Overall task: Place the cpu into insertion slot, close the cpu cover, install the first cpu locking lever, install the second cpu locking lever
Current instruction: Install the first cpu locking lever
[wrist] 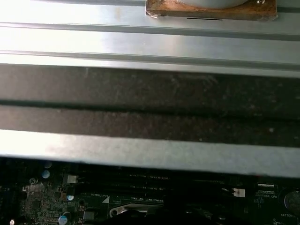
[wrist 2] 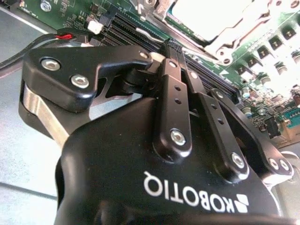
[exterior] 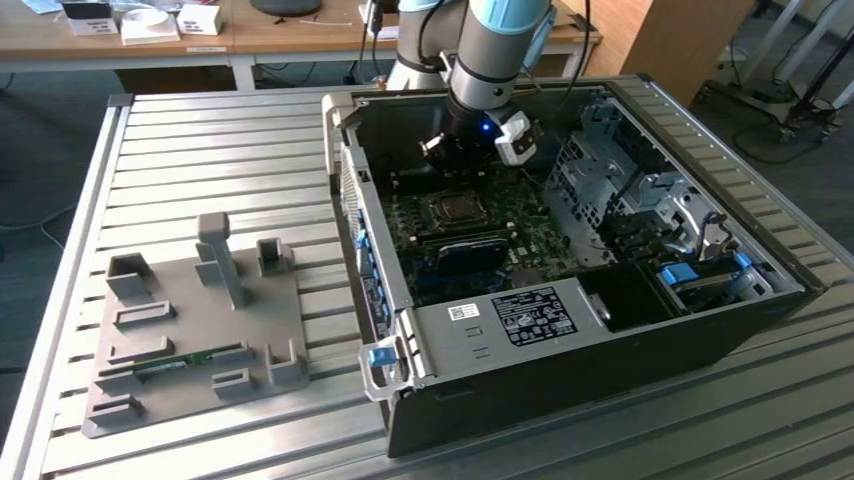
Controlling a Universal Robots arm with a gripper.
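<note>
A Universal Robots arm reaches down into an open computer case (exterior: 574, 360) lying on a slatted aluminium table (exterior: 200, 150). Its gripper (exterior: 453, 165) hangs low over the green motherboard (exterior: 534, 240), just on the far side of the insertion slot (exterior: 424, 215).

In the second wrist view the gripper (wrist 2: 168, 47) has its jaws closed, tips together, with nothing visible between them. The tips sit over the long black memory slots (wrist 2: 136, 30), just beside the socket; whether they touch the board cannot be told.

The cpu (wrist 2: 201, 11) lies in the slot, its pale metal top bright under the light. The cpu cover (wrist 2: 243, 35) lies down around it as a silvery frame. Whether either of the 2 locking levers is latched cannot be told.

The first wrist view looks across the motherboard (wrist: 47, 201) to the dark case wall (wrist: 150, 108) and the table's slats beyond.

To the exterior view's right of the socket stands the grey drive cage (exterior: 601, 190). On the table to the exterior view's left, well apart from the case, rests a grey fixture plate (exterior: 200, 320) holding 1 green memory stick (exterior: 174, 365). A wooden desk (exterior: 267, 35) stands at the far side.
</note>
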